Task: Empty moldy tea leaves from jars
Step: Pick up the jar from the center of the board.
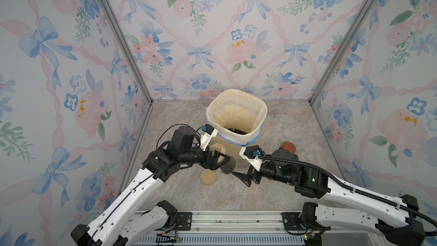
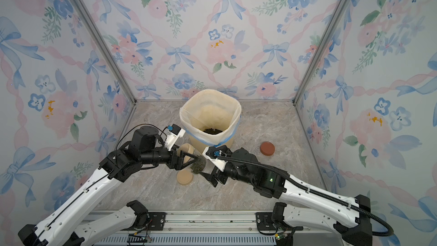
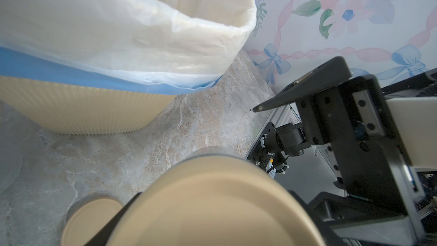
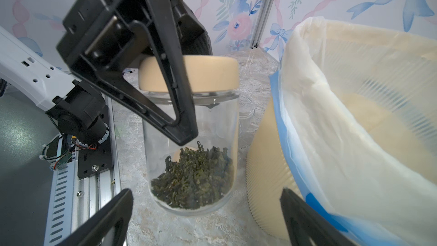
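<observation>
My left gripper (image 1: 216, 162) is shut on a clear glass jar (image 1: 224, 163) with a tan lid (image 1: 218, 149), holding it tilted above the table in front of the bin. Dark moldy tea leaves (image 4: 194, 181) lie heaped at the bottom of this jar (image 4: 191, 124); its lid (image 4: 189, 73) is on. My right gripper (image 1: 243, 178) stands open just short of the jar's bottom, with nothing between its fingers (image 4: 118, 209). In both top views more dark tea leaves (image 2: 212, 131) lie inside the bin. The held jar's lid (image 3: 212, 209) fills the near part of the left wrist view.
The tall cream ribbed bin (image 1: 236, 114) with a white, blue-edged liner stands at the back middle. A loose tan lid (image 1: 208, 177) lies on the marble table below the jar. A reddish-brown lid (image 2: 267, 148) lies to the right. Clear glass (image 4: 247, 107) shows behind the held jar.
</observation>
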`<move>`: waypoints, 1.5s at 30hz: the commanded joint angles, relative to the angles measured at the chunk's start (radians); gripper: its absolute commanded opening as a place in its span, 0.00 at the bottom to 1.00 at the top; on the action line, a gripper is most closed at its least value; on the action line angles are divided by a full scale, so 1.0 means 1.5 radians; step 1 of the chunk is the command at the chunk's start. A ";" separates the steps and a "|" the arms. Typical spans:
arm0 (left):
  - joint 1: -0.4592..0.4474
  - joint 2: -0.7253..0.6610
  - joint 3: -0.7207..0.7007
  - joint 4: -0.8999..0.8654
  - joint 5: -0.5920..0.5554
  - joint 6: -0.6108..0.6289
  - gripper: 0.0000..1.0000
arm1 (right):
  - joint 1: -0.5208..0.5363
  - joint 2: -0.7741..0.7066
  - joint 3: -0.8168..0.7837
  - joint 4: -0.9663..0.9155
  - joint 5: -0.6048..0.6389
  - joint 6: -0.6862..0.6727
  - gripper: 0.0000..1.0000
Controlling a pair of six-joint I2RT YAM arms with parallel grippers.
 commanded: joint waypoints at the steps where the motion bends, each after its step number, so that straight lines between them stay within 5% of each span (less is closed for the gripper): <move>1: -0.006 0.001 0.035 0.056 0.042 0.018 0.56 | 0.009 -0.004 -0.012 0.040 0.018 0.011 0.98; 35: -0.027 0.048 0.059 0.114 0.122 0.032 0.55 | -0.040 0.083 -0.011 0.144 -0.062 0.059 1.00; 45: -0.027 0.052 0.062 0.118 0.124 0.033 0.56 | -0.047 0.081 0.000 0.114 -0.082 0.047 0.81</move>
